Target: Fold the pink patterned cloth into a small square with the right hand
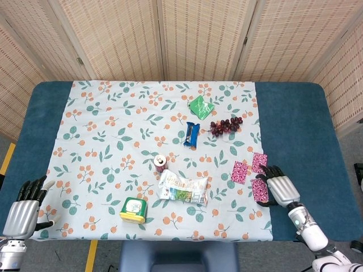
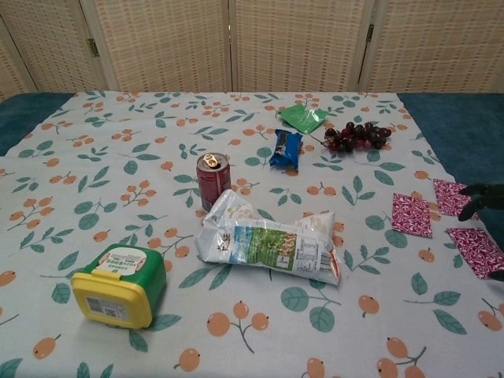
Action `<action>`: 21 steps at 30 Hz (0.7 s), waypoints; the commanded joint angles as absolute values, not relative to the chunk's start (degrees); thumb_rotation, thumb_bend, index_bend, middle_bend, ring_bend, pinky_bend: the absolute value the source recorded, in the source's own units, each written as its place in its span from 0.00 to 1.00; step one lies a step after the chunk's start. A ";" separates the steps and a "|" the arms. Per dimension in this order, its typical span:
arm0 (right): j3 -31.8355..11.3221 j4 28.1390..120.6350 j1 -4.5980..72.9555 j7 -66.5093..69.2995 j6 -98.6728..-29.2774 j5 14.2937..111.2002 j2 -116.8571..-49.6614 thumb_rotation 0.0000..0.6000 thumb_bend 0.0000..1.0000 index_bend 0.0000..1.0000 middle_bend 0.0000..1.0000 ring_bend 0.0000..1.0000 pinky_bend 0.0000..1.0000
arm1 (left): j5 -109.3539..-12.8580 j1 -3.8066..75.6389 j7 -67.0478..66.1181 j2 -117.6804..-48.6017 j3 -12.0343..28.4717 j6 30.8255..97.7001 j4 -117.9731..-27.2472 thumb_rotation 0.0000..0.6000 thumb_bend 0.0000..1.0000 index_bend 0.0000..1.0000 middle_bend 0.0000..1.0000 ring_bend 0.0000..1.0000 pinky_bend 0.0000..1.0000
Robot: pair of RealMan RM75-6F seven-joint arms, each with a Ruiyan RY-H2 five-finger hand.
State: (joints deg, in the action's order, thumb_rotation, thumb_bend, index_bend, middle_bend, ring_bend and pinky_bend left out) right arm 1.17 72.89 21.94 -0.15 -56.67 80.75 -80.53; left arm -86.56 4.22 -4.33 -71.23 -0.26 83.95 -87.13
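The right hand (image 1: 281, 188) rested beside the pink cloths (image 1: 260, 191), fingers spread and empty. The left hand (image 1: 24, 208) was likewise spread, holding nothing.

right hand (image 2: 482, 192) mostly off-frame

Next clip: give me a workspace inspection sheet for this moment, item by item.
Surface: blue table under a floral tablecloth.
Job's things: pink patterned cloth lies as three separate pink patches near the tablecloth's right edge; not a small square.
Clutter: soda can, snack bag, green and yellow box, blue snack bar, green packet, grapes.
Hands: right hand beside the pink patches, fingers apart, whether it touches them unclear; left hand at the near left corner, holding nothing.
Cables: thin wires at the robot's wrists.
Surroundings: woven folding screens behind the table.
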 commanded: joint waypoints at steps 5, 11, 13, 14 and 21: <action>1.12 72.65 22.52 -1.53 -55.31 80.16 -80.58 0.73 0.19 0.22 0.06 0.00 0.00 | -86.45 4.07 -4.09 -71.24 -0.33 83.92 -86.94 1.00 0.19 0.17 0.07 0.10 0.00; 1.06 71.72 22.51 -2.09 -54.49 79.27 -80.86 0.72 0.20 0.22 0.06 0.00 0.00 | -86.44 4.09 -4.08 -71.30 -0.35 83.74 -86.88 1.00 0.19 0.17 0.07 0.10 0.00; 0.94 71.23 22.70 -2.10 -54.04 79.03 -81.05 0.73 0.19 0.22 0.06 0.00 0.00 | -86.50 4.17 -4.11 -71.32 -0.32 83.68 -86.93 1.00 0.19 0.17 0.07 0.10 0.00; 0.90 71.02 22.79 -2.13 -53.84 78.95 -81.15 0.73 0.19 0.22 0.06 0.00 0.00 | -86.54 4.18 -4.13 -71.30 -0.31 83.69 -86.96 1.00 0.19 0.17 0.07 0.10 0.00; 0.83 70.32 22.95 -2.12 -53.41 78.78 -81.51 0.73 0.19 0.22 0.06 0.00 0.00 | -86.30 3.98 -3.96 -71.27 -0.35 83.69 -86.88 1.00 0.19 0.17 0.07 0.10 0.00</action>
State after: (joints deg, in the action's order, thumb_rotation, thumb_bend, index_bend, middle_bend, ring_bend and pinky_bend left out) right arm 0.83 70.31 22.95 -2.12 -53.42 78.79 -81.50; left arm -86.30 3.98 -3.95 -71.27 -0.35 83.69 -86.88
